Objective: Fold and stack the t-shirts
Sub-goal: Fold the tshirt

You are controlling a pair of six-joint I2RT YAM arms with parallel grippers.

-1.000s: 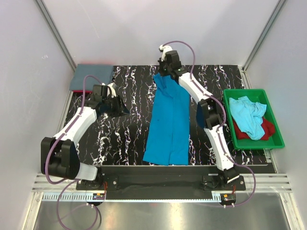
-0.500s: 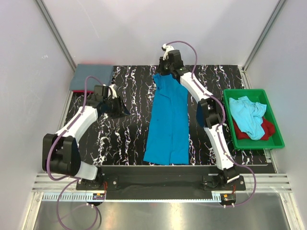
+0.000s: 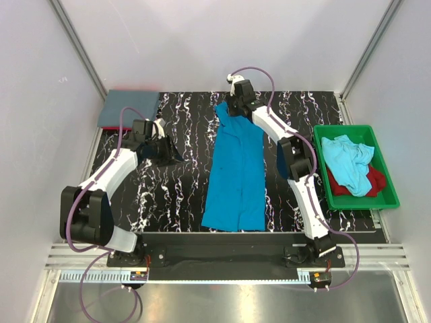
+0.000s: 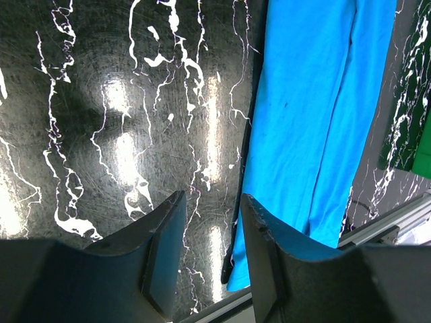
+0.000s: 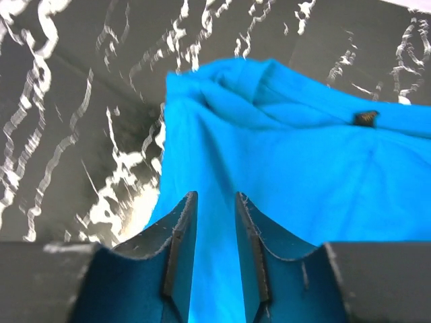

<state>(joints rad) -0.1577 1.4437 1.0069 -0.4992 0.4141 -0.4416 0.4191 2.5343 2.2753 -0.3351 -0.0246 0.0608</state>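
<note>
Five t-shirts: turquoise one [image 3: 236, 168] in a long strip mid surface [image 3: 182, 171], slate one [image 3: 126, 109] folded atop a red one far left, aqua one [image 3: 347, 161] and red one [image 3: 378, 180] crumpled in one green tray [image 3: 363, 204] at right. Soft, light, limp, so probably best pinched at collar or hem corners. Both parted, empty: left gripper [image 4: 212, 202], right gripper [image 5: 215, 198].

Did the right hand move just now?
Yes, a little. In the top view the right hand has shifted away from the table's far edge, toward the robot's base.

Bare tabletop [image 3: 192, 155] between left gripper [image 4: 212, 198] and turquoise t-shirt [image 3: 236, 175]; green tray [image 3: 343, 131] beyond.
</note>
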